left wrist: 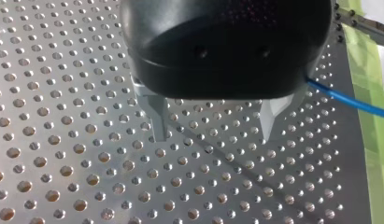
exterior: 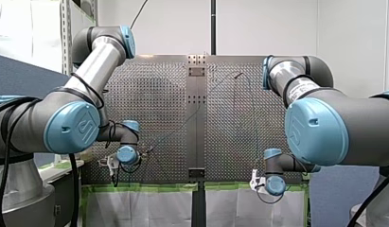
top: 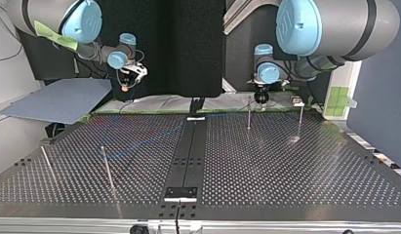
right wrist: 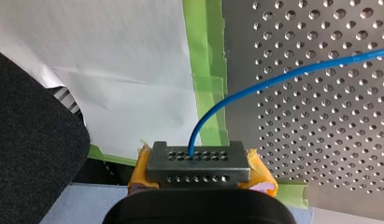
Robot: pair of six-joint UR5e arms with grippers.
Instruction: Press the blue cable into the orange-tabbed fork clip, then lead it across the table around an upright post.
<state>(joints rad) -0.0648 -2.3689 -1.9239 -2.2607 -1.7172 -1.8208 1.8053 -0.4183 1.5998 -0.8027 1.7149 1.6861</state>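
Observation:
The blue cable (right wrist: 273, 81) curves out from between the yellow pads (right wrist: 262, 179) of my right gripper (right wrist: 199, 163), which is shut on its end just off the table's taped edge. The cable shows faintly across the perforated table (top: 149, 139). It also passes beside my left gripper (left wrist: 213, 133) as a blue line (left wrist: 348, 100). That gripper's metal fingers (left wrist: 154, 121) stand open and empty just above the holes. In the top view my left gripper (top: 261, 100) is at the far right and my right gripper (top: 127, 83) at the far left. No view shows the orange-tabbed clip clearly.
Several thin upright posts stand on the table, two near my left gripper (top: 249, 114) (top: 300, 122) and two at the near left (top: 108, 170). A dark rail (top: 188, 151) runs down the middle. Green tape (right wrist: 206, 70) and white sheeting line the edge. A grey-blue board (top: 61, 100) lies off the table.

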